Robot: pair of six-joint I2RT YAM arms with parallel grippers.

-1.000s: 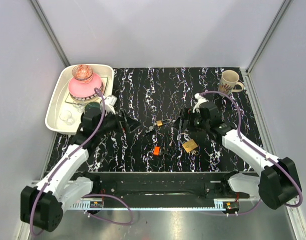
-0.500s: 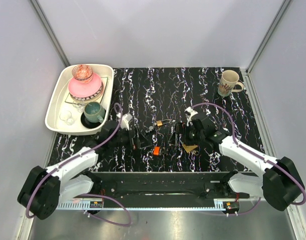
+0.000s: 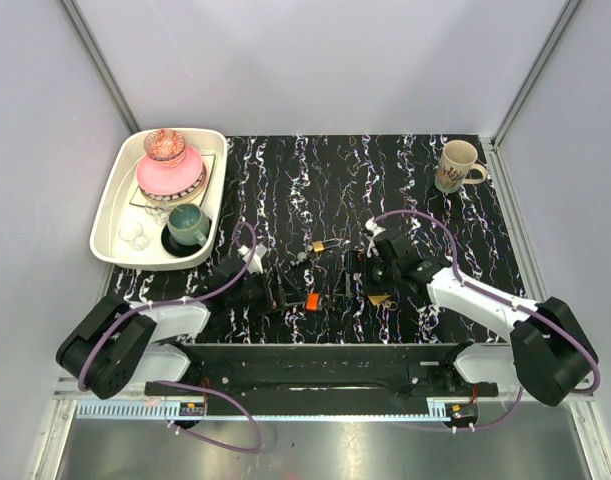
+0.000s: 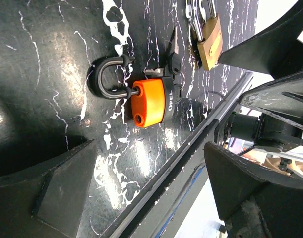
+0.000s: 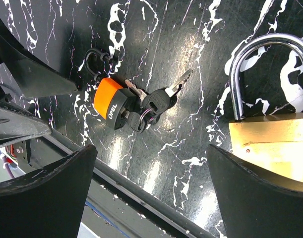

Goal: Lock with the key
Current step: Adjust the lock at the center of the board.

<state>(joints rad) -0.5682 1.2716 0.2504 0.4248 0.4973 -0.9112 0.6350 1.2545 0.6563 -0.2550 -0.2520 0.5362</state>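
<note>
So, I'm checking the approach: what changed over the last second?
Both arms drew in toward the near edge: the left gripper swung from the white tray to the orange-cased padlock, and the right gripper came over the large brass padlock. Nothing grasped; both open. Padlocks stayed put.

Grey walls [image 3: 315, 60] — black marbled tabletop [image 3: 315, 180]

Robot lab test cell, plain grey walls [image 3: 315, 60], aluminium frame posts [image 3: 103, 65], black marbled tabletop [image 3: 385, 170]
</note>
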